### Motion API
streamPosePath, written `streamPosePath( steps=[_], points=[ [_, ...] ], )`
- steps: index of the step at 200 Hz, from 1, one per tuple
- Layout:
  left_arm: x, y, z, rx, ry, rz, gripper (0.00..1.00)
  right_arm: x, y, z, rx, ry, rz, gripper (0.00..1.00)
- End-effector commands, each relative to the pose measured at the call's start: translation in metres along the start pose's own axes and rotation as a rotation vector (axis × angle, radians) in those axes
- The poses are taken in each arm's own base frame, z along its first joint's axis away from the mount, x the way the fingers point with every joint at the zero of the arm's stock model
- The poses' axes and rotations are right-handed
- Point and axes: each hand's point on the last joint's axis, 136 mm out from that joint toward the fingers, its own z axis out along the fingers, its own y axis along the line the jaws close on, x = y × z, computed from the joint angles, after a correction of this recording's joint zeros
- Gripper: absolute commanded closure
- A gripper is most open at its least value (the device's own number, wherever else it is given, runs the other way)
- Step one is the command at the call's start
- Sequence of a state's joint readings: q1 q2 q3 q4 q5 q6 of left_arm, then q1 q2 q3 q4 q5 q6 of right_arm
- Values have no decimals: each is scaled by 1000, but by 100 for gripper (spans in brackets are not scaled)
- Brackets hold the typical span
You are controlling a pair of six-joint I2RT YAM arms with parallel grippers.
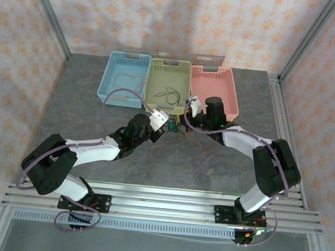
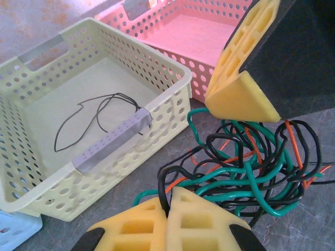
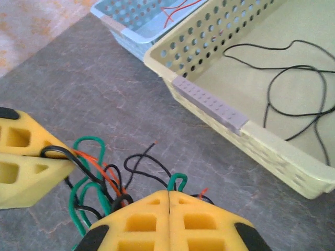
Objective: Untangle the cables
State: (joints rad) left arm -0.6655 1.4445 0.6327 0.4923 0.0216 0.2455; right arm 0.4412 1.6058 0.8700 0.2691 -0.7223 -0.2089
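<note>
Right now the knot of cables (image 2: 246, 162), green, black and orange strands wound through each other, is held up above the grey table (image 3: 104, 89) just in front of the yellow basket (image 2: 104, 178), not touching its wall. Both grippers are at it. The left gripper (image 2: 168, 206) has its foam fingers pressed flat together, with a black strand running into the seam between them. The right gripper (image 3: 168, 201) is likewise clamped, and a green loop and dark strands come out at its tips, so it seems to have a hold of the bundle too.

What matters is that the knot sits between the two pinches, the left gripper at its near-left edge and the right gripper at its far-right edge. The line between them runs roughly along the basket fronts, so drawing apart along it should, I judge, stretch the knot. A single black cable (image 2: 89, 123) already lies loose in the yellow basket, and a red one (image 3: 175, 9) in the blue basket (image 3: 118, 26).
</note>
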Motion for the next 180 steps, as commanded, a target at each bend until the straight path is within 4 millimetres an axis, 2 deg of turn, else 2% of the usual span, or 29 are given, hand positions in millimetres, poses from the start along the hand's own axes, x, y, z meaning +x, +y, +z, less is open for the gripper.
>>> streamPosePath(
  steps=[1,38,66,78,89,100,115,131,154,180],
  points=[
    [-9,13,-7,-55,-38,3,100,-16,-36,-20,188,-94,3,100],
    [-10,19,-9,-87,-39,-5,100,-30,-56,-43,348,-215,4,100],
    [-11,34,-15,-156,-47,-33,100,-36,-80,-69,499,-300,32,100],
    [-12,37,-18,-153,-68,-55,100,-38,-83,-75,505,-338,53,100],
    [-13,33,-19,-123,-78,-60,100,-42,-78,-75,452,-360,73,100],
    [-14,29,-18,-98,-79,-55,100,-46,-62,-65,340,-356,76,100],
    [-13,27,-16,-87,-77,-50,100,-50,-36,-51,164,-326,82,80],
    [-13,27,-16,-89,-76,-50,100,-53,-25,-46,108,-302,120,68],
    [-12,25,-14,-78,-68,-44,100,-51,-4,-35,25,-204,141,63],
    [-13,24,-14,-74,-70,-44,100,-40,8,-25,32,-68,127,59]
  ],
)
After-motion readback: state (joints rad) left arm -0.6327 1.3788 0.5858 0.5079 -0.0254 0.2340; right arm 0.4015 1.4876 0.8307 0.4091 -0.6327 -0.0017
